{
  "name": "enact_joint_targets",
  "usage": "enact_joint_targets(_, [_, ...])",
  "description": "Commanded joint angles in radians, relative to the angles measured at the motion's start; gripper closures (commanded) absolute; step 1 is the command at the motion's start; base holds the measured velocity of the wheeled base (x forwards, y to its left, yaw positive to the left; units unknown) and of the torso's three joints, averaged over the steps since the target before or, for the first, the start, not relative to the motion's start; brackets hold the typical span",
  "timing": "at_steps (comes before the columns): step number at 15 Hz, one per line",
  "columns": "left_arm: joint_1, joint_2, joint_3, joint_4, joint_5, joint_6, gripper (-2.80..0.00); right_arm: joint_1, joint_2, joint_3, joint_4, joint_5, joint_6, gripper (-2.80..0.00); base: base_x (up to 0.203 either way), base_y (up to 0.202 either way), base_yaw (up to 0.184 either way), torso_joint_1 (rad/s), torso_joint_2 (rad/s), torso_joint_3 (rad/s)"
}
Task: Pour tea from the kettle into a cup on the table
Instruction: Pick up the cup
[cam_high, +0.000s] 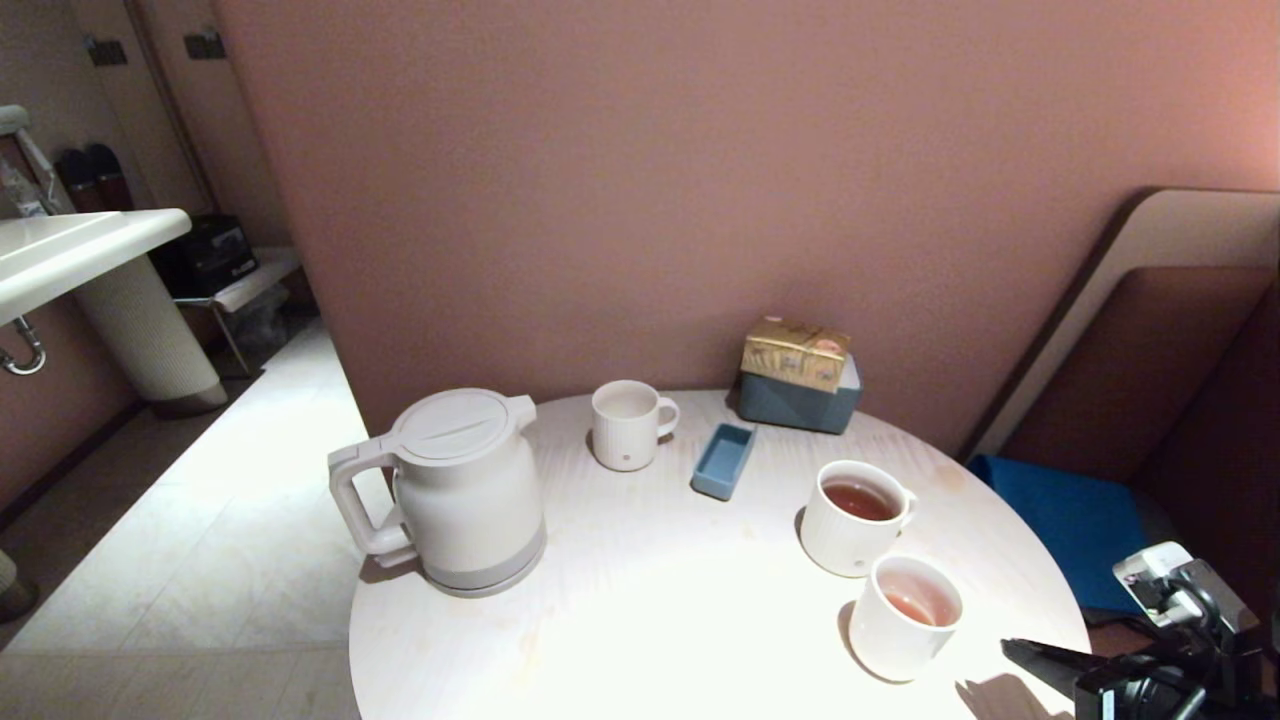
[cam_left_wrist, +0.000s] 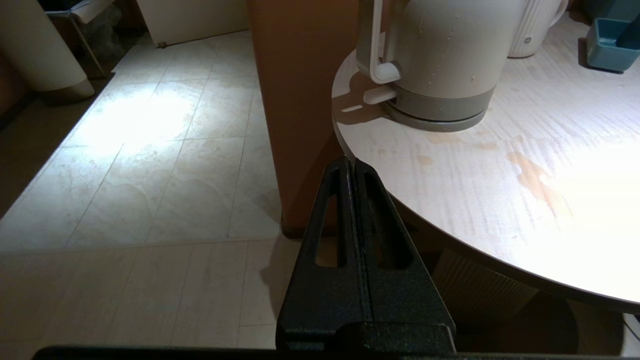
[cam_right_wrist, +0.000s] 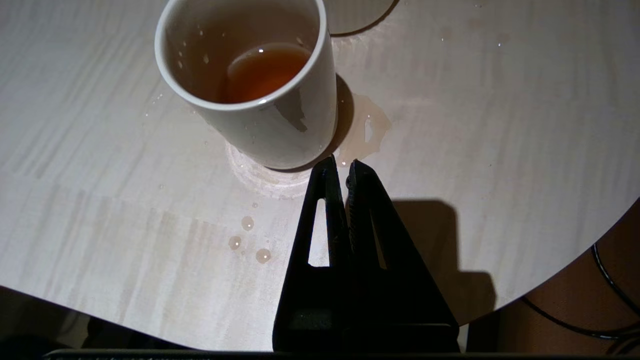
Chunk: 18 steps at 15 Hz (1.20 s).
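The right claw (cam_right_wrist: 338, 167), its black fingers slightly apart on nothing, hangs over the near right edge of the round pale-wood worktop (cam_high: 640, 620), just beside the smooth tapered white cup (cam_high: 905, 618) holding a little reddish-brown tea (cam_high: 910, 606). The left claw (cam_left_wrist: 351, 164), closed and likewise empty, sits off the worktop's near left edge. Farther back on the left stands the cream-white kettle (cam_high: 460, 490), flat-lidded with an angular loop handle.

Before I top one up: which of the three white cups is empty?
The ribbed mug behind the kettle; the cup and the wider mug both hold tea.
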Motion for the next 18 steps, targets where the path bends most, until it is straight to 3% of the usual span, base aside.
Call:
enact_joint_targets(1, [0.000,0.001,0.000,0.000,0.000,0.000,0.00,0.001,-0.011,0.000,0.037,0.013,-0.001,0.00,0.000,0.000,0.000,0.000,0.00,0.000])
enact_joint_targets(4, [0.000,0.001,0.000,0.000,0.000,0.000,0.00,0.001,-0.039,0.000,0.153,0.085,-0.039,0.00,0.000,0.000,0.000,0.000,0.00,0.000])
enact_joint_targets(10, [0.000,0.001,0.000,0.000,0.000,0.000,0.00,0.011,0.075,-0.039,0.145,0.105,-0.078,0.00,0.000,0.000,0.000,0.000,0.00,0.000])
enact_joint_targets(11, [0.000,0.001,0.000,0.000,0.000,0.000,0.00,0.012,0.102,-0.052,0.144,0.112,-0.084,-2.80,0.000,0.000,0.000,0.000,0.00,0.000])
enact_joint_targets(18, [0.000,0.001,0.000,0.000,0.000,0.000,0.00,0.021,0.260,-0.106,0.005,0.112,-0.103,-2.80,0.000,0.000,0.000,0.000,0.00,0.000])
